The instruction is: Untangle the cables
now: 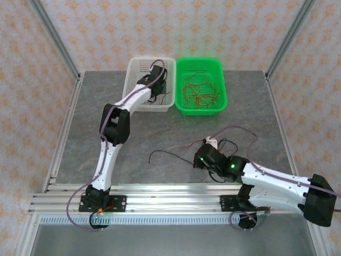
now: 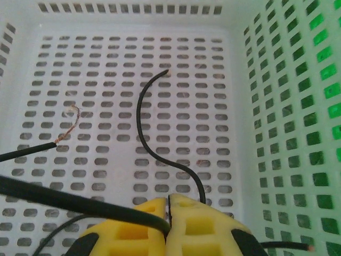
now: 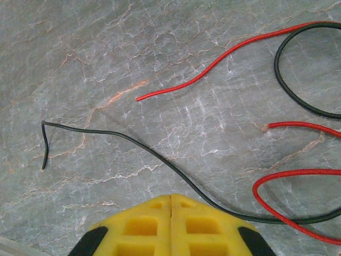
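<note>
sorting looks the aim: left end effector (image 2: pixel 169 213) clenched on a black cable (image 2: pixel 80 200) over the white basket (image 2: pixel 133 32), right end effector (image 3: pixel 170 200) clenched, seemingly empty, above loose cables (image 3: pixel 133 136).

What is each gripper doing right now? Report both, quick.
Left gripper: jaws shut on black cable.
Right gripper: jaws shut; tabletop black cable passes its tips, hold unclear.

My right gripper (image 3: pixel 170 198) is yellow. The cables (image 3: pixel 160 92) are red and black. The bench (image 3: pixel 106 53) is streaky grey. I see a white basket (image 1: pixel 129 80), a green basket (image 1: pixel 200 60).
</note>
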Controlling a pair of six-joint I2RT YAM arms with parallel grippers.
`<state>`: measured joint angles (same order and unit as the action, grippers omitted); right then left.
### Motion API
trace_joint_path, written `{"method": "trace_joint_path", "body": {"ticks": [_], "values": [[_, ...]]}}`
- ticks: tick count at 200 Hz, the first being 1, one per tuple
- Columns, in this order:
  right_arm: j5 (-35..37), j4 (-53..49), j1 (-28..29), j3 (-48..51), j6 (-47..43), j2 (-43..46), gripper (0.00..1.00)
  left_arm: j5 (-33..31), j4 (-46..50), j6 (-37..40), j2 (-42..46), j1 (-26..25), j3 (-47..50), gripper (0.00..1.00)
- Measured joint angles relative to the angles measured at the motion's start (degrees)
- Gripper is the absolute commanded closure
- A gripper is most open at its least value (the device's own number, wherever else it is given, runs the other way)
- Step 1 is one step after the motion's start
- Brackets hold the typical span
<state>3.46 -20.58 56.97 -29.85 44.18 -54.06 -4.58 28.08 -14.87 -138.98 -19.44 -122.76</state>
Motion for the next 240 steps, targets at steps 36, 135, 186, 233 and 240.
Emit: {"method": "trace_joint_path", "body": {"ticks": [36,135,186,233,240], "values": [[0.0,-0.7,0.0,0.0,0.5,0.2,0.9,1.0,5.1,-0.9,-0.3,0.1,-2.4,0.56],[2.3,-4.3,-1.5,-1.8,3.4,0.6,0.75,3.7,15.5,-0.1,6.9,-1.0,-4.8,0.44],[2.1,-5.4,-7.9,-1.7,2.9,1.9,0.71,3.9,14.0,0.0,25.0,-7.3,3.5,0.43],[-0.5,-5.5,-18.2,-0.8,-0.4,3.3,0.7,3.9,6.7,-0.8,42.5,-11.6,21.2,0.42],[-1.1,-5.5,-19.7,-0.6,-0.9,3.3,0.69,3.8,5.6,-1.2,44.5,-11.7,23.8,0.42]]}}
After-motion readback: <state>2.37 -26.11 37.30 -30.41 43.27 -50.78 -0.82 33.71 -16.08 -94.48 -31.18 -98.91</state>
